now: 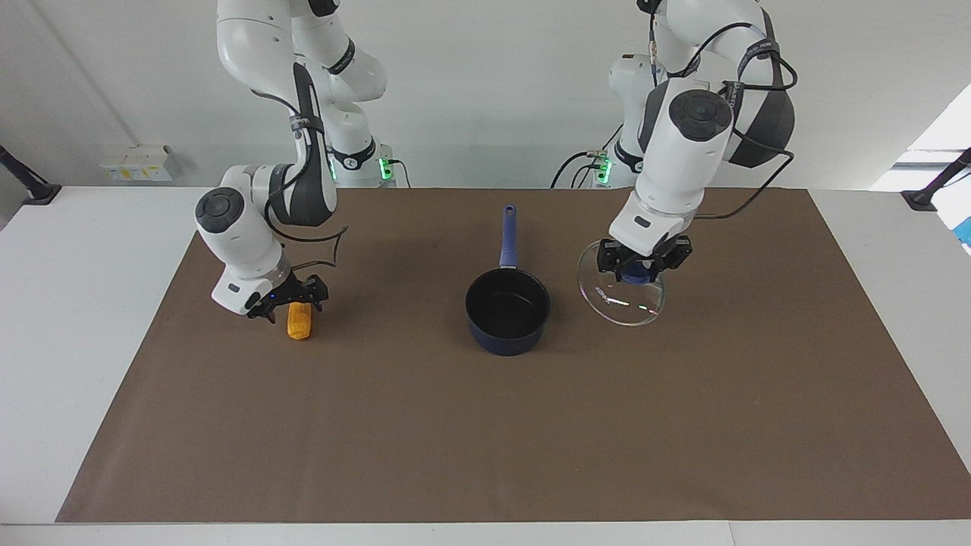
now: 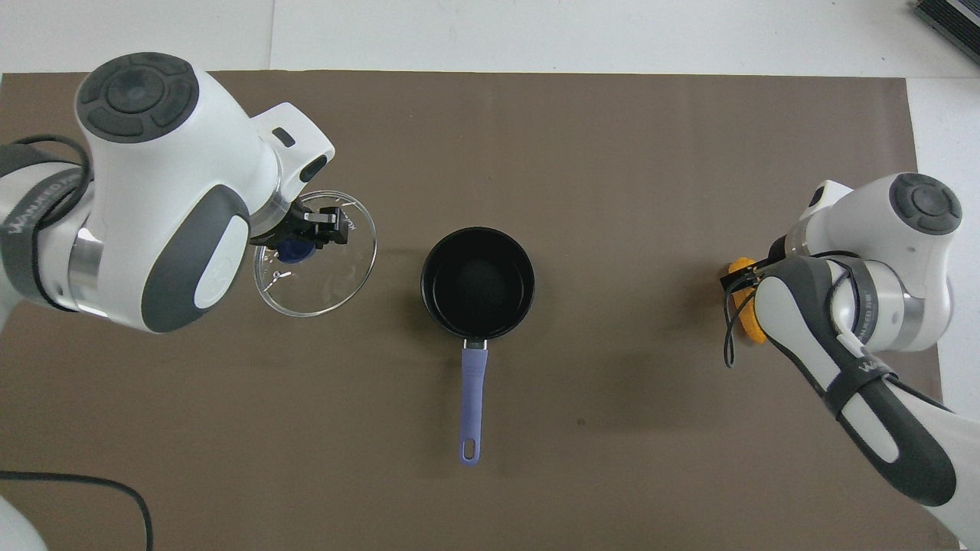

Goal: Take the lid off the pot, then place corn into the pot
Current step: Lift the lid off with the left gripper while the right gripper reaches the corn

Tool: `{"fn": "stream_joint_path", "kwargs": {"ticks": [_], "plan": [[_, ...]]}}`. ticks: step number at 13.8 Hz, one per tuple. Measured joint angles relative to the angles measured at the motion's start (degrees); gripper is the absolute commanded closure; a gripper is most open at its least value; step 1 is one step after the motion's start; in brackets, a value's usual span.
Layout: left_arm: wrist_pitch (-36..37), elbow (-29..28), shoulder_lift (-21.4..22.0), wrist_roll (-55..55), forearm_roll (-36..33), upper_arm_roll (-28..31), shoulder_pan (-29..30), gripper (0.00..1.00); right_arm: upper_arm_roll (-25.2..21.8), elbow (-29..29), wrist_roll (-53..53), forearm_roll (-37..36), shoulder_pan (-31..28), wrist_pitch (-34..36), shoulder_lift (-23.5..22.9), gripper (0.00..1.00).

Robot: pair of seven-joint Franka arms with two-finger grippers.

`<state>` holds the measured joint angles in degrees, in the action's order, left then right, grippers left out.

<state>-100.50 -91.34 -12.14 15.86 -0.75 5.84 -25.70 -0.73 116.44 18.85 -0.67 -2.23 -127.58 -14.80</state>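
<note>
— Where is the lid [image 1: 622,299] found?
— It is held by its blue knob in the clenched left gripper [image 1: 642,267], raised over the brown mat [image 1: 485,425] beside the uncovered pot [image 1: 507,311].
— And the corn [image 1: 300,322]?
— It is lying on the mat toward the right arm's end; the right gripper [image 1: 290,297] is lowered around it, its fingers spread.

The left gripper [image 2: 306,236] grips the lid [image 2: 315,256] by its knob, beside the open pot [image 2: 478,282]. The right arm covers most of the corn [image 2: 741,295].
</note>
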Motion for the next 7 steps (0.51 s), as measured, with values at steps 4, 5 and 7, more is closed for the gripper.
{"fn": "stream_joint_path", "kwargs": {"ticks": [4,5,7], "plan": [[-2.5,-5.6,2.0,-7.8,0.0,0.0,4.9,1.0,0.1,1.3,0.9,0.0,-0.3,-1.8,-1.1,0.77],[-4.6,-8.0,3.0,-10.1,0.0,0.0,6.1,1.0,0.1,1.4,0.9,0.0,-0.3,-1.8,-1.1,1.0],[-8.9,-13.4,5.4,-14.5,0.0,0.0,8.6,1.0,0.1,1.5,0.7,0.0,-0.3,-1.8,-1.1,1.0]]}}
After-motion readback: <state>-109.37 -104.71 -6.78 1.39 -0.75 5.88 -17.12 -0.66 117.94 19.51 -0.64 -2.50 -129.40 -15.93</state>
